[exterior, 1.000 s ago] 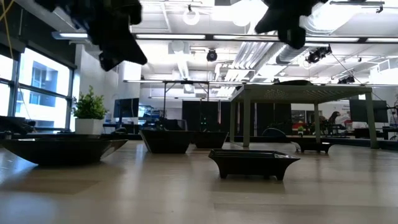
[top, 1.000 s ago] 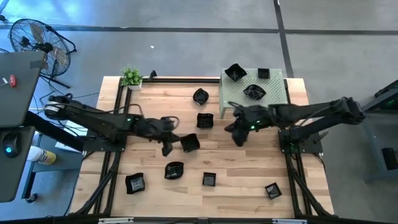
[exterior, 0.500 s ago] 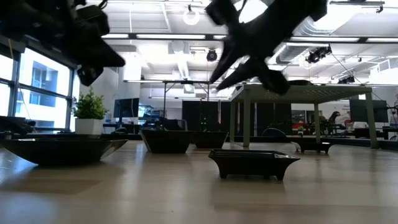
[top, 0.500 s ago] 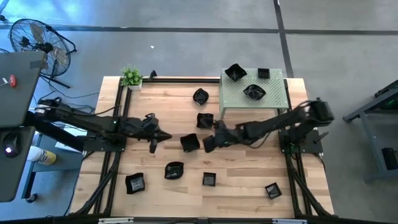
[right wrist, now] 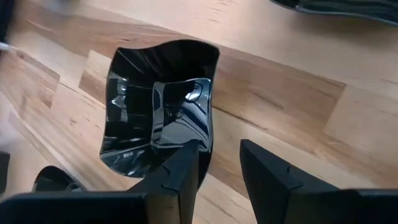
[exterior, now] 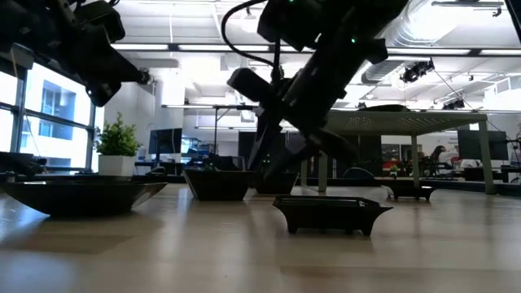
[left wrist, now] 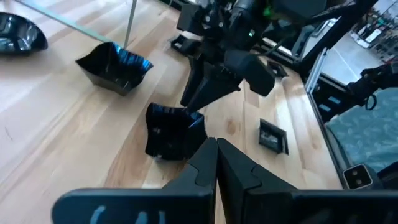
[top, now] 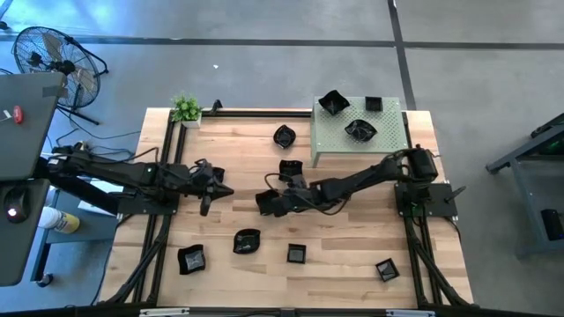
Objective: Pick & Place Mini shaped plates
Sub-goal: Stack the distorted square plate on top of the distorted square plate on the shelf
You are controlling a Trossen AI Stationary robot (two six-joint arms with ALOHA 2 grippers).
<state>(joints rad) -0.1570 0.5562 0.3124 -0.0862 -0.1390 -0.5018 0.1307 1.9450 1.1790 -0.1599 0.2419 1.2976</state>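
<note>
1. Plates: small glossy black dishes scattered over the counter (top: 352,255). Target is the wavy square plate (top: 267,202) near counter centre, resting on the wood; nothing holds it.
2. Right gripper (right wrist: 217,165) reaches in low from the right edge. Its fingers (right wrist: 186,168) are spread, with one inside the plate's near wall and the other outside it. Looks staged to pinch that wall: a thin rim is the only graspable feature on a shallow dish.
3. Left gripper (left wrist: 216,163) is pulled back toward the left edge, clear of the plate, with fingers pressed together and empty. Likely parked so the right arm has room.
4. Three plates sit on the green stand (top: 388,139) at the back right corner, probably the drop spot. That explains using the right arm: it's nearer.
5. Other plates are well apart: two between the target and the back edge, several along the front edge. No crowding around the target.
6. Risk: glossy wall may slip, so the fingers should close square on the rim.
</note>
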